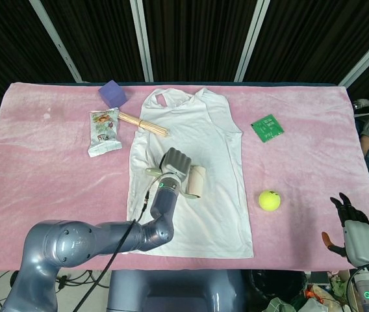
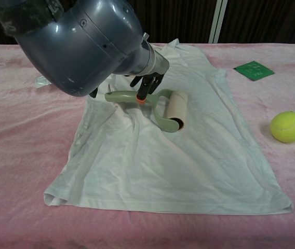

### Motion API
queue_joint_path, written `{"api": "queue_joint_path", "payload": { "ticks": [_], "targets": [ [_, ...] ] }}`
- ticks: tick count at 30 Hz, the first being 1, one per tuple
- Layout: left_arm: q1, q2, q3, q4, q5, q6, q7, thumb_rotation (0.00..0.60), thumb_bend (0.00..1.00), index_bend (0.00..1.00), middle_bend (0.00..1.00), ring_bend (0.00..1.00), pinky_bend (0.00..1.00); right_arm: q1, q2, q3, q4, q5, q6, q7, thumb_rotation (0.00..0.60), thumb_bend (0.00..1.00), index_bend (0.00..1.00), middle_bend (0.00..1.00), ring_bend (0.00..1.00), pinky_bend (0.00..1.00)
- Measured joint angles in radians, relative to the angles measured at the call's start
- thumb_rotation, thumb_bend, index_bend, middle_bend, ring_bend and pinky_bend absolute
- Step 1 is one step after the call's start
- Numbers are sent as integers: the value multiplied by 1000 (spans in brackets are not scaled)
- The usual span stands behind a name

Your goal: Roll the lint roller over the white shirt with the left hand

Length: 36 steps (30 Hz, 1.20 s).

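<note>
Left hand (image 1: pixel 175 161), one lint roller (image 2: pixel 164 106), one shirt (image 1: pixel 204 143)

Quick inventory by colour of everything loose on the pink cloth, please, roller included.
White: 2, shirt, snack packet
Green: 2, lint roller, green card
Yellow: 1, tennis ball
Purple: 1, block
Tan: 1, stick bundle
Total: 7

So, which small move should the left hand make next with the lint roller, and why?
Probably roll on toward the shirt's right edge. The left hand holds the lint roller near the middle of the white shirt, with fabric bunched under the handle and an unrolled stretch ahead.
</note>
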Motion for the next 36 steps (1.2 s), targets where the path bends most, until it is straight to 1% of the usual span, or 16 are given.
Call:
{"api": "queue_joint_path", "payload": {
  "ticks": [7, 18, 21, 28, 36],
  "targets": [
    [37, 42, 1, -53, -17, 3, 50, 600, 566, 726, 691, 554, 761, 0, -1, 1, 0, 2, 2, -3, 600, 278, 124, 12, 155, 165],
    [97, 134, 35, -124, -19, 35, 94, 600, 566, 728, 694, 559, 761, 0, -4, 1, -1, 5, 1, -9, 600, 278, 123, 12, 156, 165],
    [119, 166, 50, -164, -11, 35, 102, 600, 566, 728, 695, 560, 761, 1, -4, 1, -2, 8, 0, -10, 600, 278, 124, 12, 155, 165],
    [189, 234, 113, -255, 28, 20, 109, 600, 566, 728, 695, 560, 761, 0, -4, 3, -3, 11, 3, -11, 600, 278, 124, 12, 155, 165],
    [250, 291, 167, -296, 84, 12, 86, 600, 567, 728, 695, 560, 761, 0, -5, 2, -5, 11, 2, -11, 600, 278, 124, 12, 156, 165]
  ]
}}
